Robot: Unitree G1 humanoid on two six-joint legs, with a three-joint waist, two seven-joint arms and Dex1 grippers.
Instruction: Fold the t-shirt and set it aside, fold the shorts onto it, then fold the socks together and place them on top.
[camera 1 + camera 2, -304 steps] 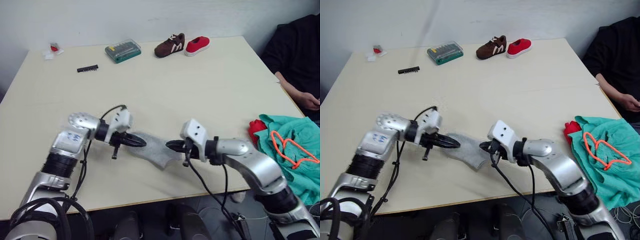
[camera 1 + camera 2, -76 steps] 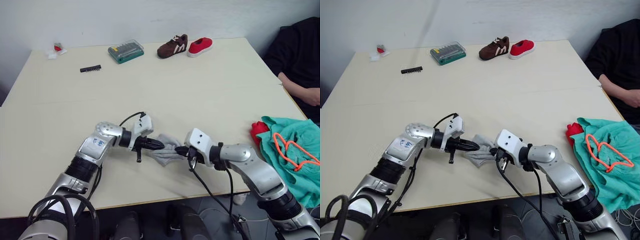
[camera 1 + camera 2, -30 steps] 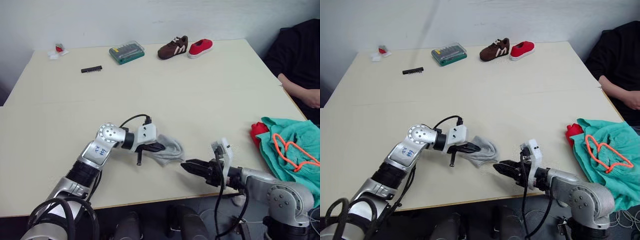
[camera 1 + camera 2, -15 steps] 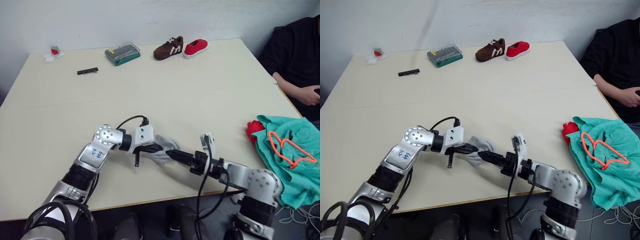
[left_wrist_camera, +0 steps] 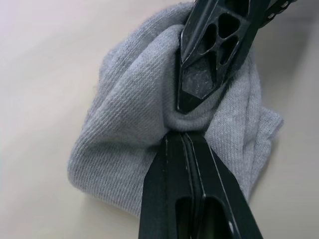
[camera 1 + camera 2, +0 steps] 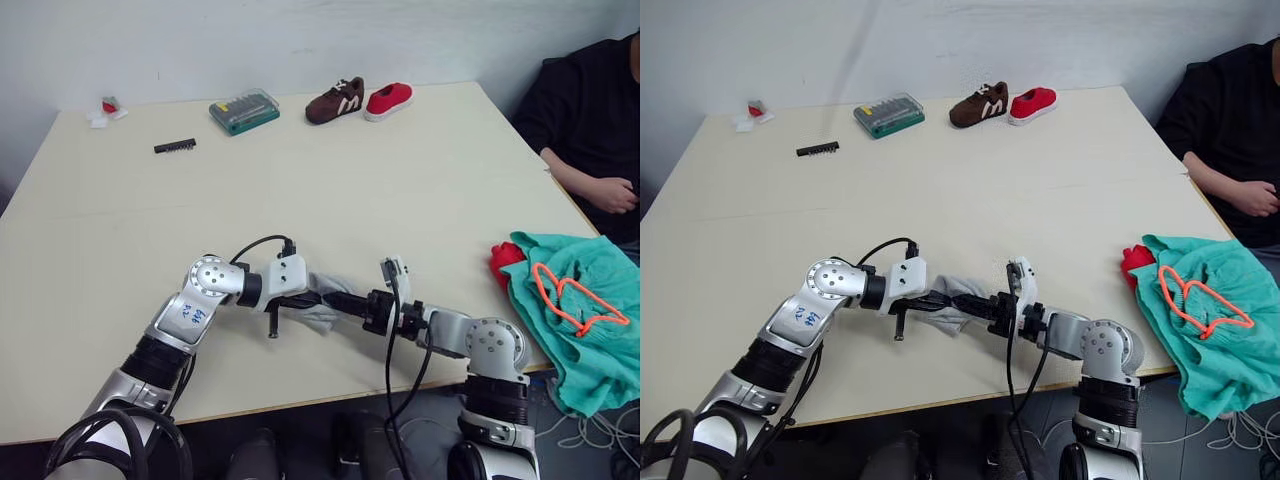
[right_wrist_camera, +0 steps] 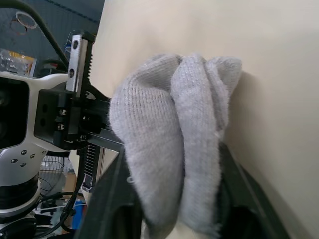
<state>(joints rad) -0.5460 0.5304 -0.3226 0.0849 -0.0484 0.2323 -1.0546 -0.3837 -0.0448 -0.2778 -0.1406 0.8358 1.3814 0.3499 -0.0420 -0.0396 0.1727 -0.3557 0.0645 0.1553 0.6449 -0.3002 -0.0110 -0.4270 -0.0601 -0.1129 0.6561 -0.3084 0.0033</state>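
Lying bunched near the front edge of the table (image 6: 420, 170), the socks (image 6: 325, 300) form a small grey wad between the two grippers, which meet over it from either side. The left gripper (image 5: 182, 144) has its black fingers pressed together, pinching a fold of the knit. The right gripper (image 7: 174, 214) straddles the wad, one finger on each side, closing on the socks. To the robot's right, at the table's right edge, the shorts (image 6: 570, 310) lie in a rumpled teal heap with the orange drawstring looped on top; a bit of the red t-shirt (image 6: 505, 260) pokes out just beside them. Along the far edge sit a brown shoe (image 6: 335, 100), a red shoe (image 6: 388, 98) and a green tool case (image 6: 244, 110). A person's arm (image 6: 590, 185) rests at the right.
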